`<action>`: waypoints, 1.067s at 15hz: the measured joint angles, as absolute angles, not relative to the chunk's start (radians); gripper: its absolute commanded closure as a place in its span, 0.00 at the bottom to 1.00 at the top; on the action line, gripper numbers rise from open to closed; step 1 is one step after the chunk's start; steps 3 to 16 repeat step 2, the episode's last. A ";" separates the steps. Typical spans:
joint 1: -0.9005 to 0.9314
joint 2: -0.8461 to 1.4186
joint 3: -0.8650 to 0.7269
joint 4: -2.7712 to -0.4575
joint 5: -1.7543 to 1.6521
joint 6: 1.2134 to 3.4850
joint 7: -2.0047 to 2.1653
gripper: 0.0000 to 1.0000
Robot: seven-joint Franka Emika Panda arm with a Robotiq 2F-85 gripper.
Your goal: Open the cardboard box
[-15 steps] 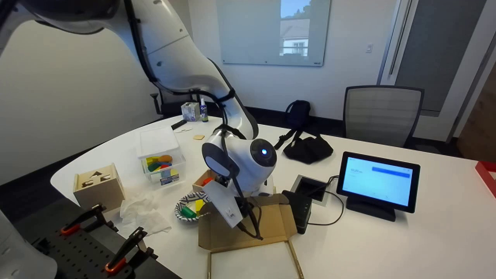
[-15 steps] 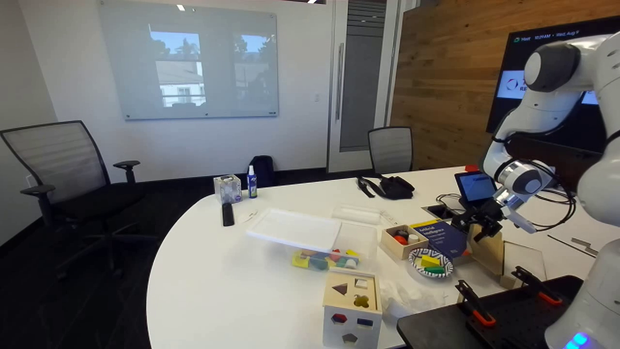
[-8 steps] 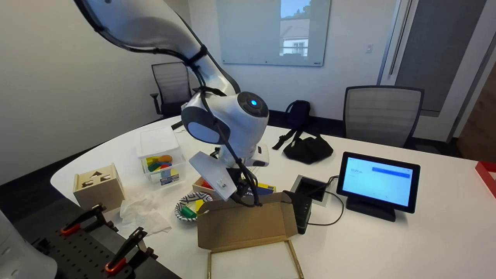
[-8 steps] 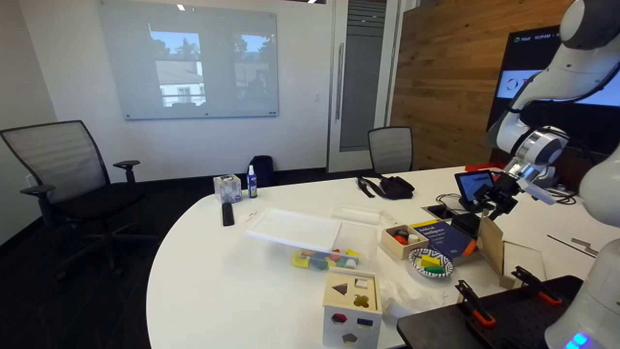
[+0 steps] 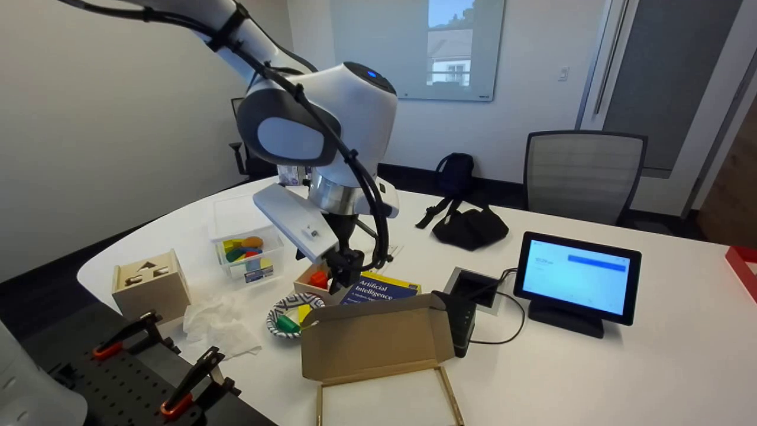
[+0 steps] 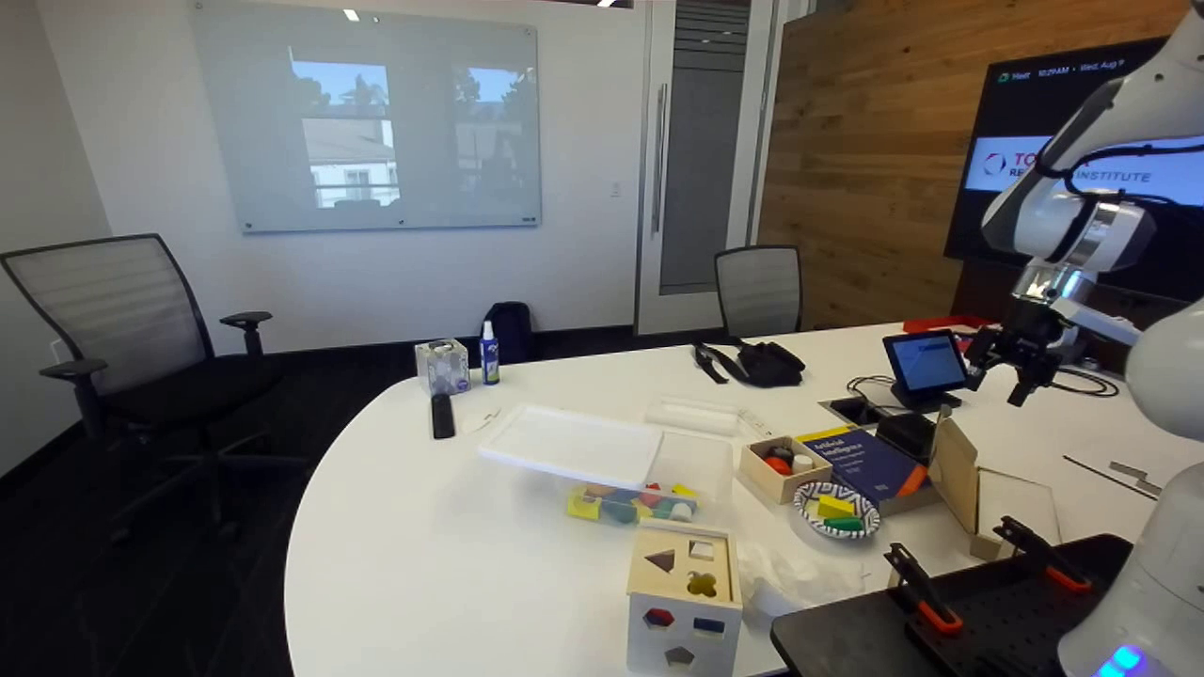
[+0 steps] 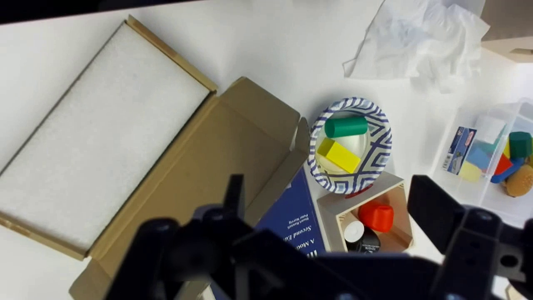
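The cardboard box stands open in all views. Its brown lid flap (image 5: 375, 340) is raised and tilted back, and the tray with a white inside (image 5: 387, 399) lies flat on the table. The flap also shows in an exterior view (image 6: 955, 475). In the wrist view the flap (image 7: 233, 141) spreads beside the white-filled tray (image 7: 108, 129); black fingers hide part of it. My gripper (image 7: 328, 183) is open and empty, with its fingers wide apart. In an exterior view the gripper (image 6: 999, 384) hangs above the table, apart from the box.
Behind the flap lie a blue book (image 5: 381, 289), a small wooden box with blocks (image 6: 785, 468) and a patterned bowl (image 7: 349, 146). A black device (image 5: 458, 322) stands beside the flap. A tablet (image 5: 576, 275), a plastic bin (image 5: 248, 248) and a wooden shape box (image 5: 151, 284) stand around.
My gripper has risen up and away from the lid flap. The flap has shifted only slightly and stays raised; the book shows more clearly behind it.
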State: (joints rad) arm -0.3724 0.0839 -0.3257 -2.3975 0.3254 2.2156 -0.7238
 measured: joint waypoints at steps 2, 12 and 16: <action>-0.373 0.040 -0.336 -2.403 0.296 2.174 -0.699 0.00; -0.373 0.040 -0.336 -2.403 0.296 2.174 -0.699 0.00; -0.373 0.040 -0.336 -2.403 0.296 2.174 -0.699 0.00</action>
